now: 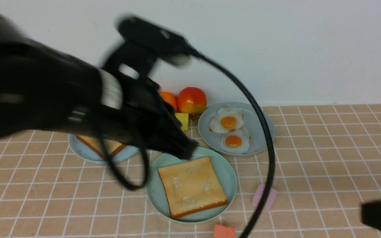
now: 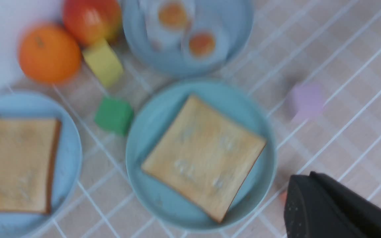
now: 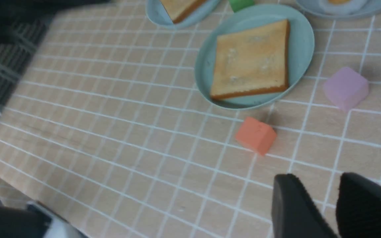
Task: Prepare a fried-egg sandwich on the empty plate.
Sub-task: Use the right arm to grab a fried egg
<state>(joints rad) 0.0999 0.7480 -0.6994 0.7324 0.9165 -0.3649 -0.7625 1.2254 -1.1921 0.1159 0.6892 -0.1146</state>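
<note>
Left claw [image 1: 186,149], jaws pressed together and holding nothing that I can see, hangs blurred over the far left rim of the sandwich plate [image 1: 227,174]. That is the teal one, which lies just under its tip and nearer to me. One toast slice [image 1: 190,186] lies flat on that plate, so I judge the sandwich's base laid and the egg layer next. Two fried eggs [image 1: 229,123] sit side by side on a grey-blue plate [image 1: 260,132] just to the right of this claw and a little beyond it. The second toast slice [image 1: 112,147] waits on a pale blue plate [image 1: 84,154] to its left, mostly hidden by the arm. Right claw [image 3: 319,181] hangs raised and well off to the near right, fingers a narrow gap apart with nothing between them. An orange block [image 3: 256,135] and a lilac block [image 3: 345,87] lie between it and the teal plate. To do the egg step well, I would spread the jaws wide first and come down at the white edge of the nearer egg [image 1: 234,141] rather than its yolk. I would pinch the thin rim, lift it level, and set it centred on the toast so no white hangs over the crust. I would also keep the left arm's black cable [image 1: 267,142] from sweeping the egg plate.
</note>
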